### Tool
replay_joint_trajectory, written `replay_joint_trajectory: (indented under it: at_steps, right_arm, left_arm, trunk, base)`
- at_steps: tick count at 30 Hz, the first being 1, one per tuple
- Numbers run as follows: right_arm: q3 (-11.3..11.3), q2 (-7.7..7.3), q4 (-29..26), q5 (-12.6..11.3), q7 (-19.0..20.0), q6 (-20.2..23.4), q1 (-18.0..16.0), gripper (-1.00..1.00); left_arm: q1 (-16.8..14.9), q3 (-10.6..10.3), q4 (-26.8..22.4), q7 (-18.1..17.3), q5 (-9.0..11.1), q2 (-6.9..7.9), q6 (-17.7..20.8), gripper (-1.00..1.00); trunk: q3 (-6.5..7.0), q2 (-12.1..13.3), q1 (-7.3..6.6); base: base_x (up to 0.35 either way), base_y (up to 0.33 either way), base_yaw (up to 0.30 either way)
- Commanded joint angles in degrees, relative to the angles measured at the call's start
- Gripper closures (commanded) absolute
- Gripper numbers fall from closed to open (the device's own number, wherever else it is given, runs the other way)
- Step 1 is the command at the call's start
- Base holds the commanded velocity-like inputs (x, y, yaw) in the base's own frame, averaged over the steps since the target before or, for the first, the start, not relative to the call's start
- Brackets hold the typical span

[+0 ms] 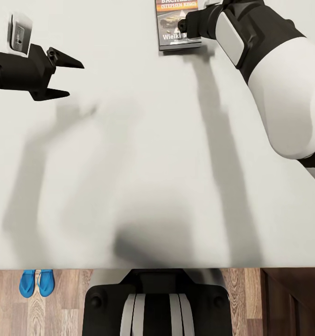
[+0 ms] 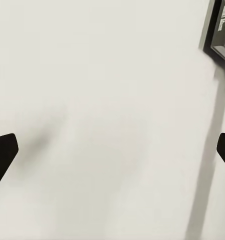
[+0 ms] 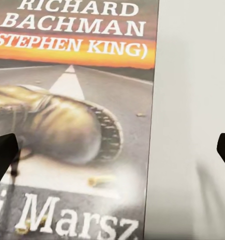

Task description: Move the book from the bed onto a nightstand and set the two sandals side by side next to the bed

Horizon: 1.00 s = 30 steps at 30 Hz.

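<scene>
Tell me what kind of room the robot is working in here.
Most likely a bedroom: a broad pale mattress with a paperback book lying on it, blue sandals on the wood-plank floor beside it, and dark wooden furniture at its edge.

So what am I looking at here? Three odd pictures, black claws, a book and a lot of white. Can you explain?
It is a simulated two-armed robot. The large picture comes from a camera on its head, looking down over a bed with a pale mattress. The left gripper hangs open above the bare mattress, holding nothing. The right gripper reaches to the book lying flat on the bed. The other two pictures come from cameras on each wrist, looking along the fingers: the right one sees the book's cover close up, with the gripper's dark fingertips wide apart, so it is not gripped. Two blue sandals lie side by side on the wooden floor by the bed.
</scene>
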Motion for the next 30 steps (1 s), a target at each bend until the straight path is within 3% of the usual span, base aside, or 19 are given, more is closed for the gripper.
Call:
replay_joint_trajectory:
  at_steps: [1, 23, 30]
  right_arm:
    - [0.54, -0.04, 2.06, 0.07, 0.1, 0.33, 0.02, -1.0]
    - [0.51, -0.05, 3.86, 0.11, 0.12, 0.36, -0.41, -1.0]
    - [0.3, -0.29, 3.36, -0.05, 0.32, 0.93, -3.64, -1.0]
  left_arm:
    - [-0.06, -0.02, -0.03, 0.57, 0.5, 0.06, 0.11, -1.0]
    - [-0.05, 0.45, 0.03, 0.37, 0.58, 0.07, 0.03, -1.0]
    - [-0.05, 0.49, 0.04, 0.32, 0.58, -0.02, 0.02, -1.0]
  trunk:
    - [-0.03, -0.01, 0.01]
    - [-0.03, -0.01, 0.01]
    - [-0.03, -0.01, 0.01]
  base:
    - [0.0, 0.0, 0.0]
    - [-0.12, 0.0, 0.0]
    - [-0.013, 0.0, 0.0]
